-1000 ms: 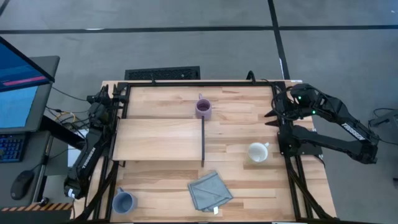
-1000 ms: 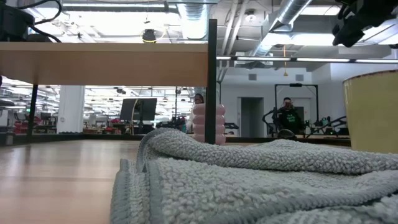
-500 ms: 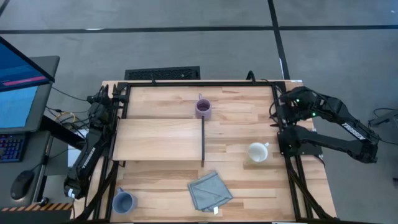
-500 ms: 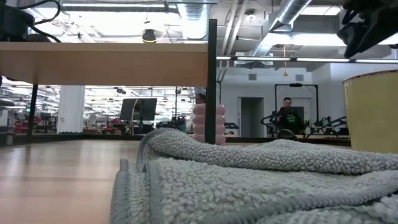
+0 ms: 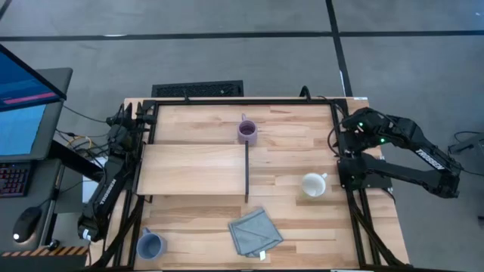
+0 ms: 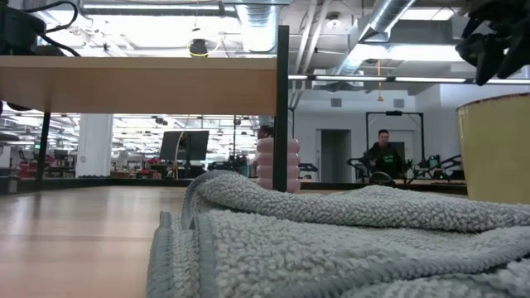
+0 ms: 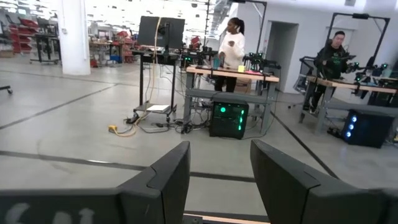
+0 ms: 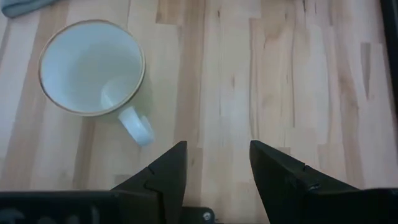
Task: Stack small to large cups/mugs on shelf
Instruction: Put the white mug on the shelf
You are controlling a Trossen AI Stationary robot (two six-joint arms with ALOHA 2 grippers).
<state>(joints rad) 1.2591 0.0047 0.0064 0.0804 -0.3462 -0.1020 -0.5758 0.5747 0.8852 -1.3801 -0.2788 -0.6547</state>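
A white mug [image 5: 312,185] stands upright on the tabletop at the right, and it also shows in the right wrist view [image 8: 92,67]. My right gripper [image 8: 214,168] hangs open above the table, slanting down, between that white mug and the right edge [image 5: 342,139]. A purple mug [image 5: 246,131] stands by the far end of the shelf's dark upright panel [image 5: 246,172]. A blue-grey mug [image 5: 150,245] stands at the near left corner. The shelf board [image 5: 193,169] lies left of the panel. My left gripper [image 7: 219,180] is open and level at the far left corner [image 5: 144,113].
A folded grey-blue cloth [image 5: 255,232] lies near the front edge, filling the foreground of the low view [image 6: 331,240]. A black frame [image 5: 242,100] runs round the table. Bare wood lies between the white mug and the cloth. People and desks show in the room beyond.
My right gripper has tipped further down and rolled about its own line near the table's far right, sinking a little. The mugs, cloth and shelf have kept still.
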